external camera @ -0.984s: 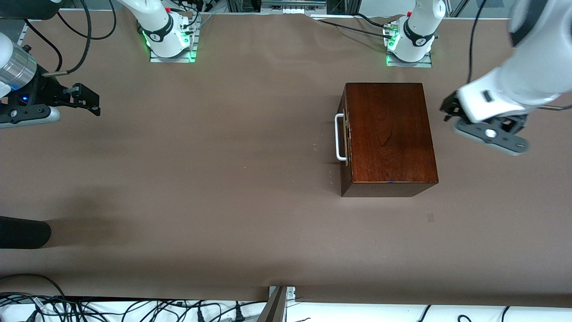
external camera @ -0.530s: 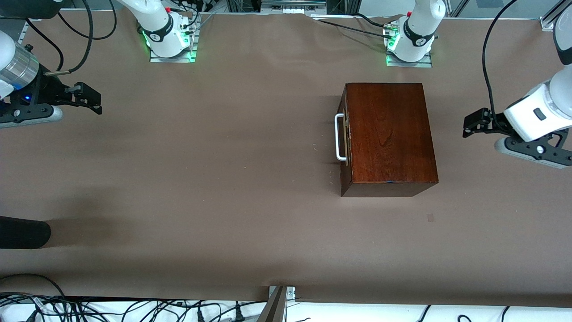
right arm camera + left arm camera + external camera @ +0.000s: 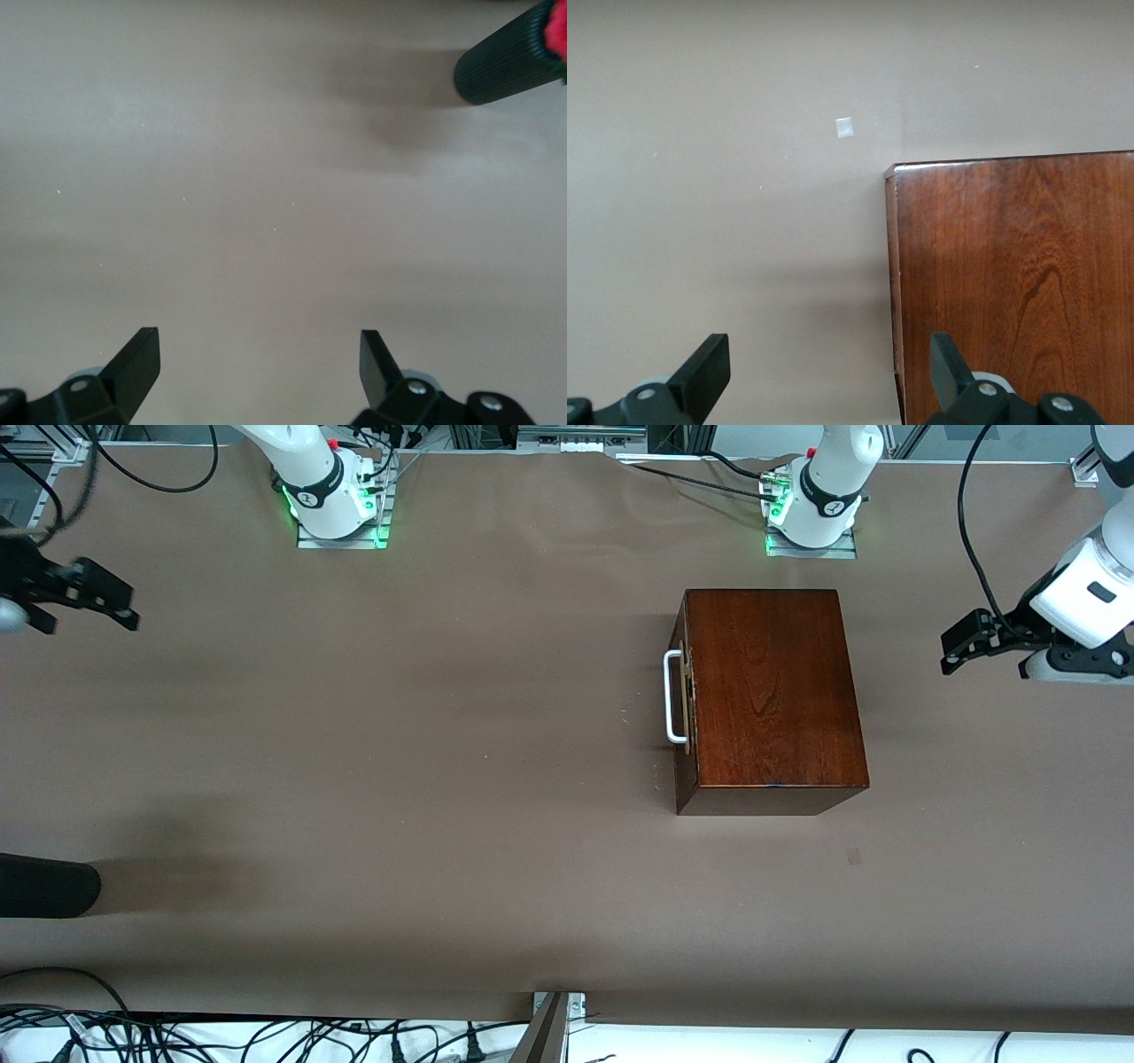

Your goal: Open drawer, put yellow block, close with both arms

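Observation:
The drawer (image 3: pixel 683 717) sits shut in the mahogany box (image 3: pixel 769 689), its white loop handle (image 3: pixel 673 696) facing the right arm's end of the table. The yellow block is out of view. My left gripper (image 3: pixel 959 643) hangs open over bare table off the box's back end, toward the left arm's end. In the left wrist view the left gripper (image 3: pixel 829 365) holds nothing, and the box's top (image 3: pixel 1019 283) shows beside one fingertip. My right gripper (image 3: pixel 99 596) is open and empty over the right arm's end of the table, as the right wrist view (image 3: pixel 258 361) confirms.
A black ribbed cylinder (image 3: pixel 46 886) pokes in at the right arm's end of the table, nearer the front camera; it also shows in the right wrist view (image 3: pixel 507 60). A small pale mark (image 3: pixel 853 856) lies on the brown mat (image 3: pixel 443 779) near the box.
The left gripper has drawn away from the box toward the left arm's end of the table. The right gripper has pulled back toward the table's edge at the right arm's end.

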{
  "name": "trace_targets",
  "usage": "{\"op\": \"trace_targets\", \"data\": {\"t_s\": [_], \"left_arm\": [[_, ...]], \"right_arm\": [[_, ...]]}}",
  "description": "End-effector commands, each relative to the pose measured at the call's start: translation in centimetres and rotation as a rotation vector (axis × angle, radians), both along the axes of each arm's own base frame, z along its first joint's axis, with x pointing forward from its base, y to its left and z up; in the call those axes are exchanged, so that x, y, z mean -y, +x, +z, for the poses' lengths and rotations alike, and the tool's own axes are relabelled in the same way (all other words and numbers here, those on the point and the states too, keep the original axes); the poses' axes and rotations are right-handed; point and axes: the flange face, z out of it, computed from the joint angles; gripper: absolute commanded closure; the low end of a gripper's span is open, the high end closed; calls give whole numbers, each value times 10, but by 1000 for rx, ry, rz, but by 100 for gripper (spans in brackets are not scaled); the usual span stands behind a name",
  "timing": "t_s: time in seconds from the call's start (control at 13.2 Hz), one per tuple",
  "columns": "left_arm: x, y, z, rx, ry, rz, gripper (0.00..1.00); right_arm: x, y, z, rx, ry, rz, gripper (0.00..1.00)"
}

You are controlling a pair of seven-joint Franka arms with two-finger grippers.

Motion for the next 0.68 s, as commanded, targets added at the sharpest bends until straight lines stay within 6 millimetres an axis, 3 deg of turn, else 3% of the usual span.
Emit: {"op": "trace_targets", "data": {"t_s": [0.0, 0.23, 0.45, 0.61], "left_arm": [[6, -4, 4, 3, 25, 17, 0], [16, -1, 12, 19, 30, -3, 0], [14, -1, 10, 7, 29, -64, 0], [11, 1, 8, 0, 23, -134, 0]], "right_arm": [[1, -15, 20, 23, -2, 5, 0], [-5, 7, -8, -5, -9, 7, 0], [-50, 17, -35, -59, -22, 78, 0], [-72, 19, -36, -55, -33, 118, 0]]}}
